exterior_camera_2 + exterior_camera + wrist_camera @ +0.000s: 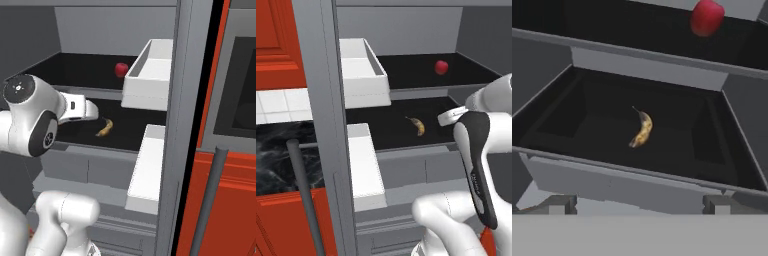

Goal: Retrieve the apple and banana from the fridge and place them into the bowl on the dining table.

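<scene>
Gripper (pixel 637 202) spread wide and empty at the lip of the open fridge (pixel 326 100); banana (pixel 642 130) on lower shelf, apple (pixel 707 17) one shelf up.

Red panelled cabinets (pixel 276 45) flank the scene — white wall tiles (pixel 281 105) above a black marble counter (pixel 276 155).
</scene>
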